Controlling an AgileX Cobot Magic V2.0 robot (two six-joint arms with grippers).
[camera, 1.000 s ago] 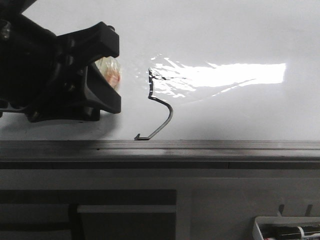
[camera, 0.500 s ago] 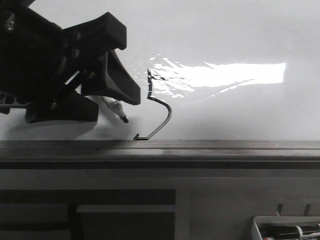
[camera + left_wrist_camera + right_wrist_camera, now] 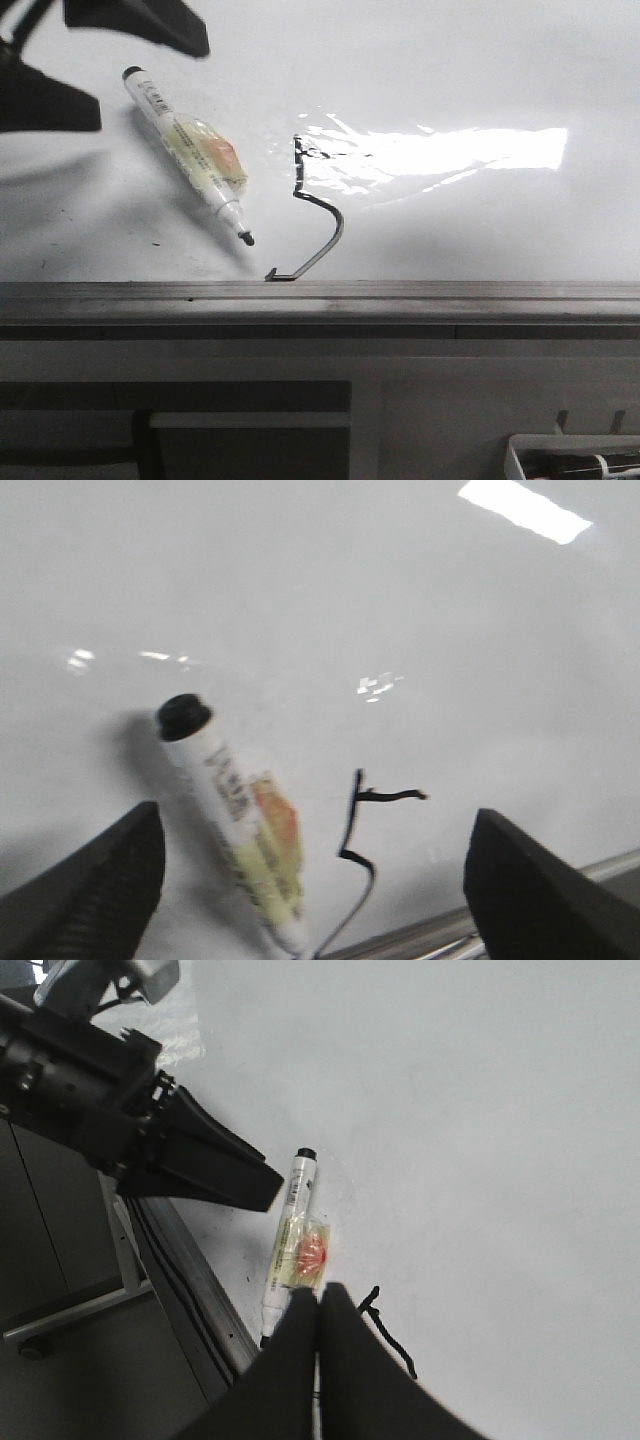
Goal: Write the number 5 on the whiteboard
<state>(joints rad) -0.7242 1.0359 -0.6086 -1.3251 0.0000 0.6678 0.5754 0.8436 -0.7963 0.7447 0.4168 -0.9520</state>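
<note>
The thin black marker number 5 is drawn on the big shiny white whiteboard, close to its grey metal edge rail. A white marker pen with a yellow and orange label lies flat on the board just beside the number, its black tip near the hooked tail. The black left gripper hangs above the pen with its fingers spread wide, holding nothing. The black right gripper is off to the side with its fingers pressed together, also holding nothing.
</note>
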